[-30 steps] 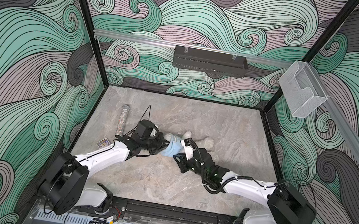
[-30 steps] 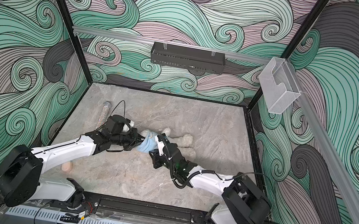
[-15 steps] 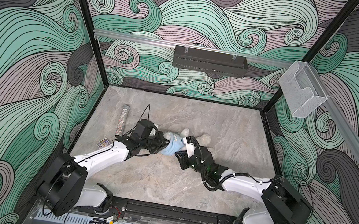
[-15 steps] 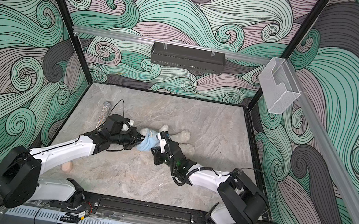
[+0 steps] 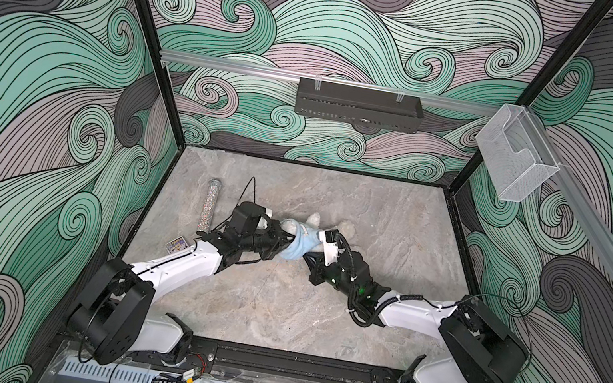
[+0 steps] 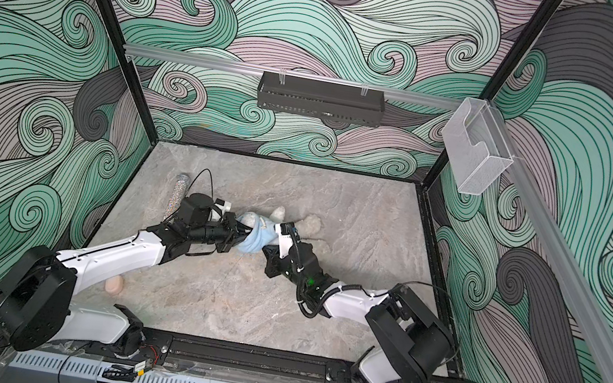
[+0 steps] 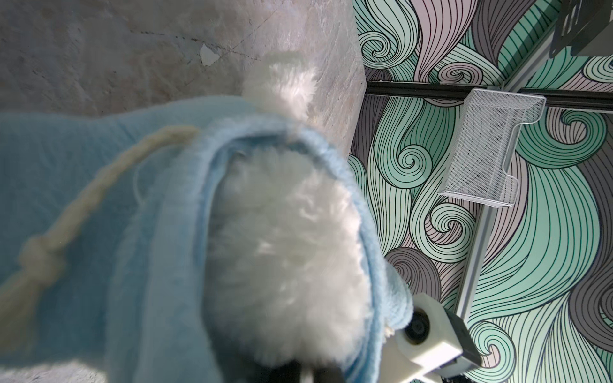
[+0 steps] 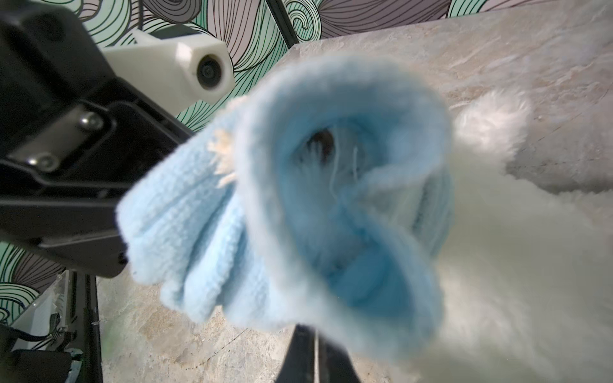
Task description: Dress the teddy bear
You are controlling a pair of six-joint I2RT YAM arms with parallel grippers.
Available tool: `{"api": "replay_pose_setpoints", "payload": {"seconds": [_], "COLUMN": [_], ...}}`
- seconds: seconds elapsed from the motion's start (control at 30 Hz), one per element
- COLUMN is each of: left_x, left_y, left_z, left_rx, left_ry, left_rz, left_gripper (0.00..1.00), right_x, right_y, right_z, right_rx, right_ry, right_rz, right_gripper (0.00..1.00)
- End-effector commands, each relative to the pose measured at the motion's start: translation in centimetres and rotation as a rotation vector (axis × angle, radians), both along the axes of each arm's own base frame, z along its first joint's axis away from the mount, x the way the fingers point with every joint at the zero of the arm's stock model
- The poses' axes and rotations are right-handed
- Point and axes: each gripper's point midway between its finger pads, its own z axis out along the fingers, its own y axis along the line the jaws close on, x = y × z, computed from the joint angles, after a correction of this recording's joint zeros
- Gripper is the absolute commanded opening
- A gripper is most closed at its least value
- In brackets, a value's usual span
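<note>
Now the teddy bear (image 5: 314, 219) lies near the middle of the table (image 5: 396, 224), between the two arms, with a light blue knit garment (image 5: 298, 244) bunched around its white fur. The left pincer (image 5: 278, 243) is closed tight on the garment's left side. The right pincer (image 5: 312, 251) is clamped shut on the hem from the right. In the left wrist view a cream drawstring (image 7: 93, 195) crosses the blue fabric. A glitter tube (image 5: 209, 206) lies well apart on the left.
</note>
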Motion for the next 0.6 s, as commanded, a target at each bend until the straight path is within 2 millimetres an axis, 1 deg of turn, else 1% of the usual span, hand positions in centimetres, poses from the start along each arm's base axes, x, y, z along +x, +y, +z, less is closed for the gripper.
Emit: {"api": "replay_pose_setpoints", "payload": {"seconds": [0.0, 0.07, 0.2, 0.33, 0.43, 0.5, 0.53, 0.57], "left_x": [-0.6, -0.4, -0.1, 0.3, 0.4, 0.5, 0.5, 0.6], "left_y": [-0.5, -0.4, 0.0, 0.0, -0.1, -0.2, -0.2, -0.2], "left_z": [-0.4, -0.6, -0.6, -0.3, -0.1, -0.1, -0.2, -0.3], "left_rx": [-0.032, -0.047, -0.092, -0.154, -0.193, -0.215, -0.23, -0.243], "left_ry": [0.03, 0.044, 0.063, 0.082, 0.096, 0.113, 0.12, 0.129], "left_rz": [-0.027, -0.013, 0.021, 0.04, 0.045, 0.051, 0.062, 0.069], "left_gripper": [0.0, 0.0, 0.0, 0.0, 0.0, 0.0, 0.0, 0.0], "right_x": [0.7, 1.0, 1.2, 1.0, 0.8, 0.8, 0.6, 0.2], "right_y": [-0.5, -1.8, -5.7, -9.0, -10.2, -10.6, -9.9, -8.7], "right_z": [3.3, 2.2, -0.4, -1.4, -1.7, -1.8, -1.6, -1.3], "right_rx": [0.071, 0.009, -0.139, -0.25, -0.291, -0.307, -0.288, -0.258], "right_ry": [-0.097, -0.068, 0.011, 0.047, 0.065, 0.074, 0.071, 0.053], "right_rz": [-0.027, -0.086, -0.239, -0.347, -0.372, -0.367, -0.314, -0.228], "right_gripper": [0.0, 0.0, 0.0, 0.0, 0.0, 0.0, 0.0, 0.0]}}
